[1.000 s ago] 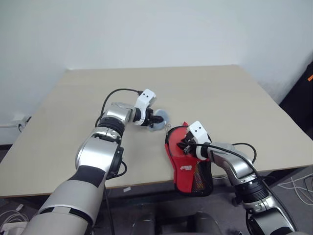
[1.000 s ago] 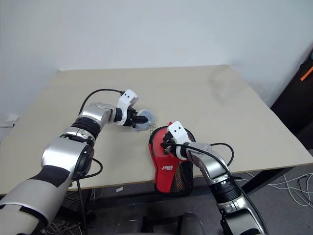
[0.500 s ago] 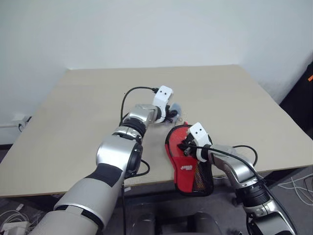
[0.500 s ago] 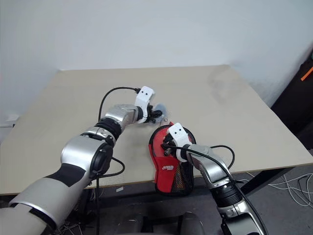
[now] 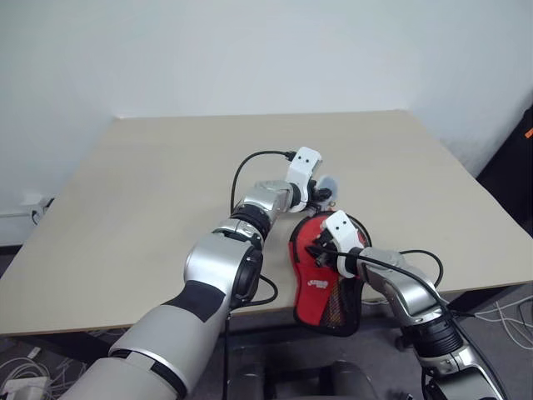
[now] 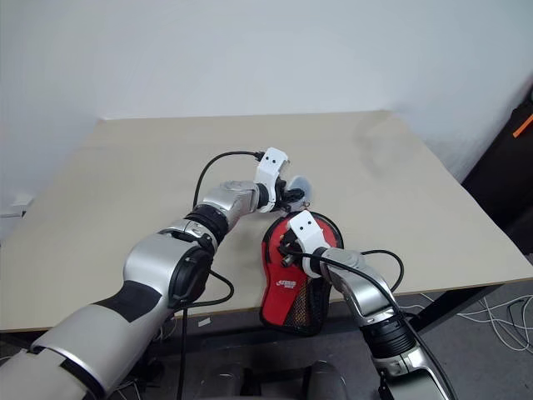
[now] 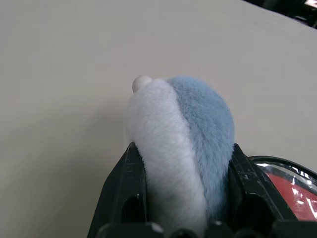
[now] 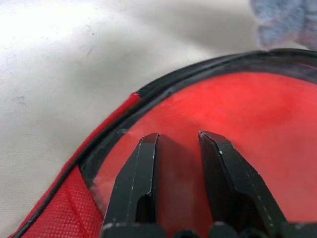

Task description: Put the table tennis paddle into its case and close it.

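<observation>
We see the left end effector clamped on a fluffy pom-pom, half white and half pale blue, which fills the gap between its two black fingers. A small cream bead sits at the far tip of the pom-pom. In the head views this end effector hovers just beyond the round end of the case.

We see the right end effector with its fingers narrowly parted and nothing between them. The tips rest at or just above the clear plastic panel; we cannot tell whether they touch it. The red blade of the table tennis paddle shows through this panel, so the paddle lies inside the case. A black edge runs around the panel, with red fabric outside it.

The case lies at the near edge of the beige desk, its black mesh narrow end overhanging the edge. A white logo marks the red cover.
</observation>
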Action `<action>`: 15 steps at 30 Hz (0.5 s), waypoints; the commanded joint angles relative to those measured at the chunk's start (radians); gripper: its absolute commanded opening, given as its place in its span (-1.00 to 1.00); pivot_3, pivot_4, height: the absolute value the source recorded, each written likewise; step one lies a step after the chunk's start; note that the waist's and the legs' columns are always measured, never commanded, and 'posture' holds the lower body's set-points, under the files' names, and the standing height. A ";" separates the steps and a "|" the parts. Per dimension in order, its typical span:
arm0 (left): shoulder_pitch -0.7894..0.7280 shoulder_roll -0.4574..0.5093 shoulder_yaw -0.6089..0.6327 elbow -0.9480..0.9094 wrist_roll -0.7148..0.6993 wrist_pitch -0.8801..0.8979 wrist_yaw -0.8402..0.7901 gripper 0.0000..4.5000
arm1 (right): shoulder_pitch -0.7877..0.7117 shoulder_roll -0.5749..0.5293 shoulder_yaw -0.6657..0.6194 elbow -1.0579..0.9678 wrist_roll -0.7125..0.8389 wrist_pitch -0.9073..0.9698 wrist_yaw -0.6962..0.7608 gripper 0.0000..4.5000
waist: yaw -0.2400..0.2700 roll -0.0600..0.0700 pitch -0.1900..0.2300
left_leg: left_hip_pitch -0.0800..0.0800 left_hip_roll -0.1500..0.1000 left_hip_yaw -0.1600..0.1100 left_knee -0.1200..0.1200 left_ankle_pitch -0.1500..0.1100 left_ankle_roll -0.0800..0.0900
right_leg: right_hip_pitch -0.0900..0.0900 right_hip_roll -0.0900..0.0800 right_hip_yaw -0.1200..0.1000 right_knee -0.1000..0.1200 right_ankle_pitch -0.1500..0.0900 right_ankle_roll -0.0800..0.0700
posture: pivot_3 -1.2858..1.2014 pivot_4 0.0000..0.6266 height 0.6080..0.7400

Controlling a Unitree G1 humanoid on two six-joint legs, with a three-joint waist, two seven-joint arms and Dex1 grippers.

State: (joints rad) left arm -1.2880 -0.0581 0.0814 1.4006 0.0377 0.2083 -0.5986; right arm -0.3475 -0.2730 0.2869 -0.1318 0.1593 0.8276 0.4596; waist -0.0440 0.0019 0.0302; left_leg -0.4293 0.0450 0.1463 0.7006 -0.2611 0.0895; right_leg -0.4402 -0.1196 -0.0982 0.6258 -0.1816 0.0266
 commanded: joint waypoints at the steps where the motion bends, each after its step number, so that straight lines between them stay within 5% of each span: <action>1: -0.028 -0.029 -0.033 -0.070 0.016 -0.060 -0.114 -0.27 | 0.019 -0.002 0.024 0.054 -0.010 0.044 0.004 -0.43 | 0.000 0.000 0.000 | 0.000 0.000 0.000 0.000 0.000 0.000 | 0.000 0.000 0.000 0.000 0.000 0.000 | 0.03 -1.00 0.75; 5: -0.010 -0.008 -0.062 -0.072 0.039 -0.061 -0.151 0.03 | 0.011 -0.004 0.018 0.056 -0.009 0.044 0.008 -0.43 | 0.000 0.000 0.000 | 0.000 0.000 0.000 0.000 0.000 0.000 | 0.000 0.000 0.000 0.000 0.000 0.000 | 0.03 -1.00 0.75; 9: 0.000 0.034 -0.104 -0.085 0.067 -0.079 -0.233 0.63 | 0.009 -0.007 0.018 0.066 -0.010 0.032 0.015 -0.43 | -0.001 0.000 0.000 | 0.000 0.000 0.000 0.000 0.000 0.000 | 0.000 0.000 0.000 0.000 0.000 0.000 | 0.03 -1.00 0.75; 15: 0.003 0.106 -0.097 -0.094 0.061 -0.117 -0.254 0.63 | -0.006 -0.001 0.006 0.055 0.012 -0.004 0.054 -0.43 | -0.002 0.000 0.000 | 0.001 0.001 0.000 0.000 0.000 0.001 | 0.000 0.001 0.000 0.000 0.000 0.000 | 0.03 -1.00 0.75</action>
State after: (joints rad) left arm -1.2683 0.0305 -0.0260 1.3448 0.1051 0.1097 -0.8430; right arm -0.3641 -0.2696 0.2851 -0.1053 0.1595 0.8123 0.4921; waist -0.0460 0.0020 0.0301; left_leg -0.4287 0.0464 0.1461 0.7010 -0.2616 0.0903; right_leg -0.4406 -0.1188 -0.0977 0.6261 -0.1815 0.0262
